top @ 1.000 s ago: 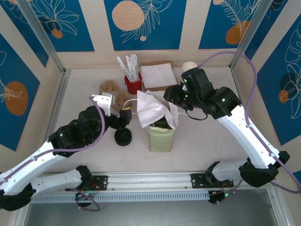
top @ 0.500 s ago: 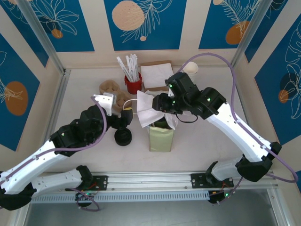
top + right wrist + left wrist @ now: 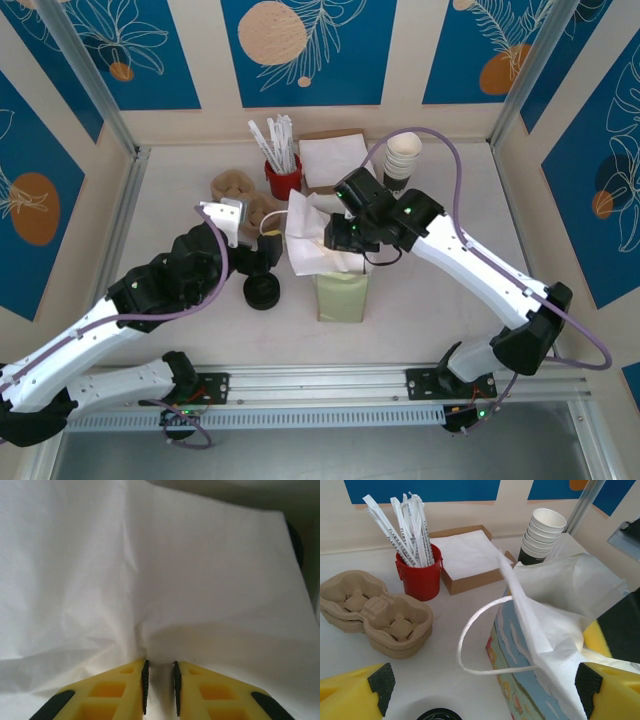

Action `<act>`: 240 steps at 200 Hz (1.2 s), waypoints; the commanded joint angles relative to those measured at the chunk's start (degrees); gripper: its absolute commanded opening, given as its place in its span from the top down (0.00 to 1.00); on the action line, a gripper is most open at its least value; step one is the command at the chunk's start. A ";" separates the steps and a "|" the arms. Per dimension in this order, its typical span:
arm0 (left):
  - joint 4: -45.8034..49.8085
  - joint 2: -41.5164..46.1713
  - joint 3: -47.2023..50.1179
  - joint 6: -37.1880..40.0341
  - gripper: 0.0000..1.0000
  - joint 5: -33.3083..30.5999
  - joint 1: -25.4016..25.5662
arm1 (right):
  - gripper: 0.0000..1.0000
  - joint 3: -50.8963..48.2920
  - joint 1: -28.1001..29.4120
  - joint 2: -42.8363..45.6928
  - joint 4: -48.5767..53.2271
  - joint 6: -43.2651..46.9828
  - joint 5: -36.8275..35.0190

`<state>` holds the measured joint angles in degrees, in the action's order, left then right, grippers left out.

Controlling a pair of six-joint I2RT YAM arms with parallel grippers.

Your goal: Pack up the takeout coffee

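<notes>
Paper bag (image 3: 342, 296) standing upright, mouth up under crumpled white paper (image 3: 312, 238), right gripper (image 3: 160, 674) closing on that paper, left gripper (image 3: 482, 685) spread wide beside the bag

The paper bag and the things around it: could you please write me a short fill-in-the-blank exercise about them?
1. The wrapped straws stand in a ____ cup.
2. In the top view, the cup carriers lie to the ____ of that cup.
3. The right tool is closing on the ____ paper sticking out of the paper bag.
Missing words: red; left; white.
</notes>
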<state>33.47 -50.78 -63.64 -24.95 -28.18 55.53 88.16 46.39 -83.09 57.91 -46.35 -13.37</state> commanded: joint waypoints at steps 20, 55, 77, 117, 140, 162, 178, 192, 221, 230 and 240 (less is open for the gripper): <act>0.58 1.51 1.28 -0.32 0.05 -1.34 -0.37 | 0.79 -0.62 -0.16 -2.80 1.90 2.30 -6.21; 0.70 1.83 1.67 -0.50 0.05 -1.55 -0.33 | 0.80 1.67 -0.20 -4.14 5.30 2.56 -10.56; 0.55 1.83 1.85 -0.58 0.05 -1.49 -0.33 | 0.80 4.08 0.25 -2.91 5.28 2.70 -9.42; 0.46 1.78 1.85 -0.46 0.05 -1.66 -0.29 | 0.76 9.94 1.33 -0.50 6.37 2.42 -10.08; 0.63 1.83 1.85 -0.52 0.04 -1.77 -0.33 | 0.70 12.24 1.78 0.45 6.11 1.96 -8.30; 0.63 1.96 2.03 -0.58 0.04 -1.95 -0.38 | 0.64 12.90 2.92 0.75 3.82 1.98 -6.15; 0.55 2.09 2.11 -0.69 0.04 -2.03 -0.33 | 0.61 13.91 3.29 -0.03 3.81 2.11 -6.46; 0.50 2.18 2.26 -0.72 0.04 -2.09 -0.29 | 0.61 14.70 3.17 -0.83 4.37 2.30 -6.75; 0.79 1.85 2.70 -0.58 0.04 -4.80 -0.33 | 0.60 15.79 2.67 -0.90 3.90 4.09 -6.00; 1.13 1.53 2.65 -0.89 0.03 -6.90 -0.41 | 0.60 16.28 2.14 -0.54 3.76 5.08 -6.35; 0.92 1.14 2.85 -0.74 0.03 -9.06 -0.50 | 0.59 16.64 1.46 0.10 3.47 6.19 -7.28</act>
<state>33.93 -49.60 -61.25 -25.15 -31.20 55.53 102.13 49.04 -83.85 62.19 -43.22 -20.36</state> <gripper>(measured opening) 0.967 0.399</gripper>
